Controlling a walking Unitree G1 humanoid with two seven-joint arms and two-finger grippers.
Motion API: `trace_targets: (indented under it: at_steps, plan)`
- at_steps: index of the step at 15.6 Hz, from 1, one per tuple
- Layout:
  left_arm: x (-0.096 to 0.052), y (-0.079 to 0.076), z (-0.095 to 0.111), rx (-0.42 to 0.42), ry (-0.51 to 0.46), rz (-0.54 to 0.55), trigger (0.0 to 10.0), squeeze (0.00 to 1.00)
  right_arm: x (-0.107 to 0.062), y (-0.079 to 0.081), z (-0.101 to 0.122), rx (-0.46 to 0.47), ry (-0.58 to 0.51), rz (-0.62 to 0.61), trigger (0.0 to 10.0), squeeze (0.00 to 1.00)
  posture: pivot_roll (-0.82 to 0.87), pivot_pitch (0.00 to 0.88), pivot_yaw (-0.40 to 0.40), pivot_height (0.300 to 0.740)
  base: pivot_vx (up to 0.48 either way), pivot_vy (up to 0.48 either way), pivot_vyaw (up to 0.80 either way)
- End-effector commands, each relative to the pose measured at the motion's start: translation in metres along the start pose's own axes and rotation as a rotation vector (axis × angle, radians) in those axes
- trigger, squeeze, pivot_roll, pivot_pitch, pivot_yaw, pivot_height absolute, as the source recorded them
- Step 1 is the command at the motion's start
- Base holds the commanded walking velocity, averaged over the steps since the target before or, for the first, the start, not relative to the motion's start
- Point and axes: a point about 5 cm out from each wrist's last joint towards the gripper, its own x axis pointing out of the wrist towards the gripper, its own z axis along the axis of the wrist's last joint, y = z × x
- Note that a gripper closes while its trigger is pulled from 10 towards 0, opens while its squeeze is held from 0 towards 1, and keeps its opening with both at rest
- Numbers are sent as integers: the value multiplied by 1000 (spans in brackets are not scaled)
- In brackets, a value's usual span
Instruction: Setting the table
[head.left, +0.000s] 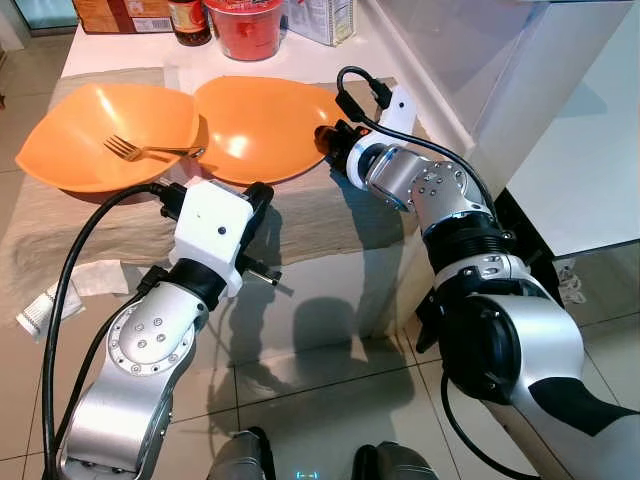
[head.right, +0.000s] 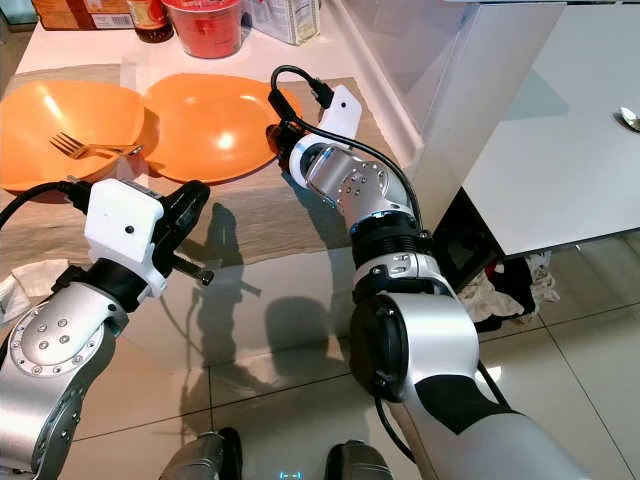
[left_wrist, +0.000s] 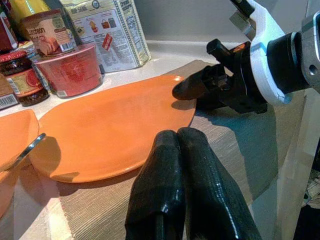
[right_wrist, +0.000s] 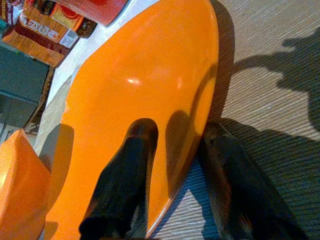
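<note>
Two orange plates lie side by side on a beige table mat (head.left: 320, 215). The left plate (head.left: 90, 130) has a silver fork (head.left: 140, 151) in it. My right gripper (head.left: 325, 140) is at the right rim of the right plate (head.left: 265, 120). It is open and straddles that rim (right_wrist: 178, 127), with one finger (right_wrist: 130, 165) on the plate's inside and the other on the mat. My left gripper (left_wrist: 177, 137) hangs just in front of the same plate's near edge, at the table's front, shut with nothing between its fingers (head.left: 258, 200).
Behind the plates stand a red tub (head.left: 245, 25), a dark jar (head.left: 190, 20), boxes and a food packet (left_wrist: 107, 32). A white counter (head.left: 590, 150) rises at the right. Crumpled paper (head.left: 45, 305) lies on the tiled floor by the table.
</note>
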Motion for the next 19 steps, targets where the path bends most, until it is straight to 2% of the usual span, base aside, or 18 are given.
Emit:
trace_targets:
  at_steps: [1,9,13,16,17,19]
  plan:
    - [-3,-1,3,9,-7,10,10000,0,3,-3,-17,12,89,-19,0,0,0,187,-42,740,0,0,0]
    - [-2,0,4,6,-12,20,10000,0,1,-9,-1,95,17,-25,0,0,-2,180,-43,740,0,0,0]
    - [-2,0,4,5,-14,21,10000,0,-4,-2,22,128,-115,42,0,0,-4,177,-42,740,0,0,0]
    - [-1,-1,4,3,-17,18,10000,0,-9,-9,37,79,-213,-15,0,0,-4,177,-42,740,0,0,0]
    - [-1,-1,5,2,-19,18,10000,0,-17,-11,56,-22,-328,-54,0,0,-7,174,-39,740,0,0,0]
    - [0,-1,5,1,-21,17,10000,0,-23,-2,69,-100,-420,-30,0,0,-9,172,-37,740,0,0,0]
